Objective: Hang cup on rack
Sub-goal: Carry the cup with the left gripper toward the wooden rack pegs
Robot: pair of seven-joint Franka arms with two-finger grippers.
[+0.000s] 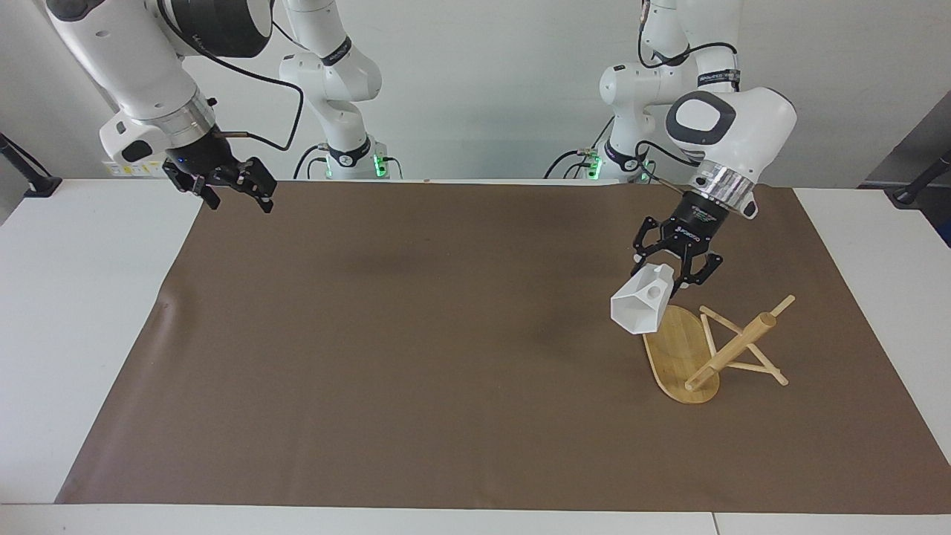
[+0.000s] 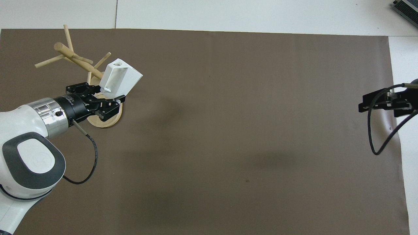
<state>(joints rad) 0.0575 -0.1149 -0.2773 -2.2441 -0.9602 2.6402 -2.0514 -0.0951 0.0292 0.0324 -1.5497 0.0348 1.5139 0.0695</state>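
Nearest the robots, at the right arm's end, the right gripper (image 1: 232,195) is held raised over the table's edge beside the brown mat (image 1: 416,357); its fingers are spread apart with nothing between them, and this arm is judged to be waiting

A little farther out, at the left arm's end, the left gripper (image 1: 672,268) is seen in the air with its fingers clamped on the white faceted cup (image 1: 640,304). The cup is held tilted, its mouth turned down and away from the robots, and its blocky handle with the hole is turned upward. In the facing view the cup hangs over the nearer end of the oval base of the bamboo rack (image 1: 680,349); whether it touches the base cannot be told

The rack is placed farthest out, its thick post and thin pegs (image 2: 50,61) bare

By these signs the cup is judged picked up and carried to the rack, so the first part is done. Still to be done: the handle's hole must be lined up with a peg, the cup slid onto it, and the grip released
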